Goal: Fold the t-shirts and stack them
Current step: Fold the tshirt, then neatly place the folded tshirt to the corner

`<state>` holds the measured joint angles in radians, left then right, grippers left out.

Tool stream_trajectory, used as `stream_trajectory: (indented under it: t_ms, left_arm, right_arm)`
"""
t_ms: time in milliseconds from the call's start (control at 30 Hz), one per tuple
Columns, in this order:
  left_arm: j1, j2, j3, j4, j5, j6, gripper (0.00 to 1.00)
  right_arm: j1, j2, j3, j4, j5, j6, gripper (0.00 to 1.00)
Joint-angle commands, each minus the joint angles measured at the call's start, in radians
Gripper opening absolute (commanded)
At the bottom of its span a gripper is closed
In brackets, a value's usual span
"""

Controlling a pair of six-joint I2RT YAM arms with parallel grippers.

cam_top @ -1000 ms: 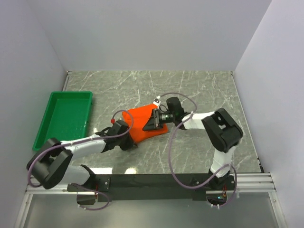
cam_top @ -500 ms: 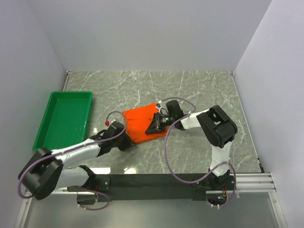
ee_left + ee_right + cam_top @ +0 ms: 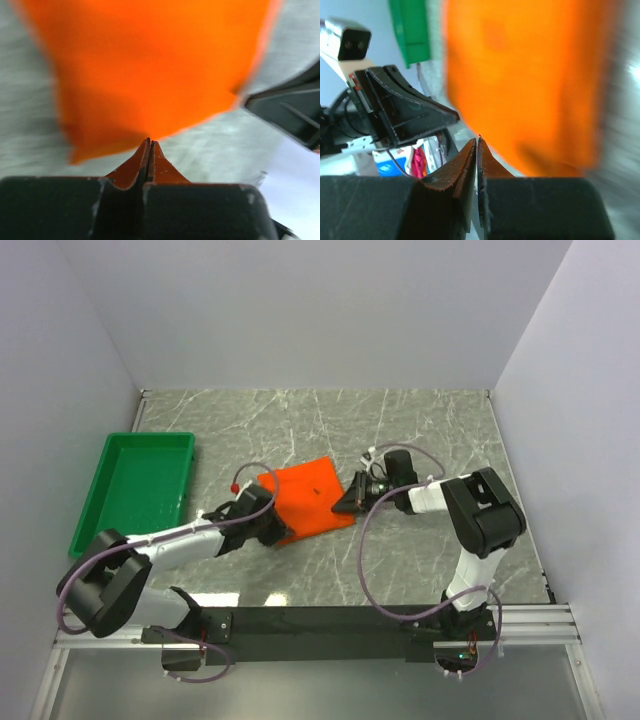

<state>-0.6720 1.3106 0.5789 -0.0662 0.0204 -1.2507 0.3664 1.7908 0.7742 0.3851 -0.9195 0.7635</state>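
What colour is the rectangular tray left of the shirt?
The rectangular plastic tray is bright green, clearest in the top external view.

**Table** (image 3: 430, 430): grey-green marble-look top with white veining. It fills the enclosure from wall to wall and has a faint sheen toward the near edge.

**Back wall** (image 3: 320, 310): plain, pale white-lavender, unmarked.

**Left wall** (image 3: 55, 410) and **right wall** (image 3: 585, 410): same plain pale finish. Each meets the table along a straight seam.

**Black strip** (image 3: 300, 622): runs along the near table edge.

**Aluminium rail** (image 3: 530, 620): slotted silver profile beside the strip.

**Grey panel** (image 3: 330, 690): dull metal-toned surface below the rail.

**Light**: even and diffuse, with only soft shadows.
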Motion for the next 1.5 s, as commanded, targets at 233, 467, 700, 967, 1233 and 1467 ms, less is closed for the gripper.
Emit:
stream_trajectory:
  t_ms: [233, 467, 700, 967, 1233, 1467]
  left_arm:
    - [0.025, -0.025, -0.178, -0.015, -0.017, -0.110, 0.01]
    - [0.064, -0.157, -0.116, -0.173, -0.117, -0.036, 0.02]
    - [0.087, -0.229, 0.068, -0.322, -0.207, 0.094, 0.37]
    - [0.297, -0.249, 0.259, -0.428, -0.267, 0.367, 0.99]
    - [0.420, -0.307, 0.312, -0.406, -0.332, 0.594, 1.00]
    - [0.474, -0.372, 0.239, -0.356, -0.343, 0.636, 0.99]
  right_arm:
    - [-0.109, 0.133, -0.131, 0.115, -0.044, 0.085, 0.09]
    - [-0.107, -0.040, -0.058, -0.124, 0.024, -0.079, 0.09]
    - [-0.098, -0.223, 0.083, -0.415, 0.267, -0.265, 0.30]
    - [-0.020, -0.143, 0.255, -0.670, 0.507, -0.415, 0.54]
    - [0.080, 0.033, 0.433, -0.765, 0.590, -0.457, 0.55]
    - [0.129, 0.148, 0.537, -0.816, 0.616, -0.455, 0.54]
